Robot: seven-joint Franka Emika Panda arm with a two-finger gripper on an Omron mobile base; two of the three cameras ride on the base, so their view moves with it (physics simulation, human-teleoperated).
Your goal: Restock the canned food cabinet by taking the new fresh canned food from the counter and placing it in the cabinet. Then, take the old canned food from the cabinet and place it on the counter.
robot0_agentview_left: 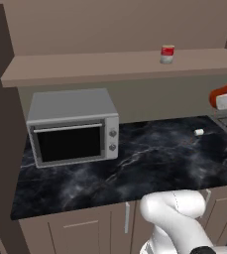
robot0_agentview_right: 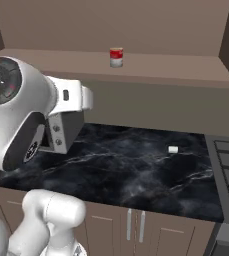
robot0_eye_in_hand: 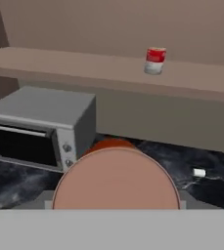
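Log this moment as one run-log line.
phase: restock, new can in hand | held: orange-red can, close before hand camera | red-and-white can: upright on cabinet ledge | counter: toaster oven, small white object

I'm looking at a rendered home kitchen. A black marble-patterned countertop (robot0_agentview_left: 135,163) with white veins runs over light brown cupboard doors (robot0_agentview_left: 80,228). A grey toaster oven (robot0_agentview_left: 73,126) sits on it, a stove's burner grates (robot0_agentview_right: 228,167) adjoin its right end, and a brown wall cabinet (robot0_agentview_left: 110,67) with a long ledge hangs above.

red-and-cream can (robot0_agentview_left: 167,53), black white-veined counter (robot0_agentview_left: 149,163), grey oven (robot0_agentview_left: 73,126)
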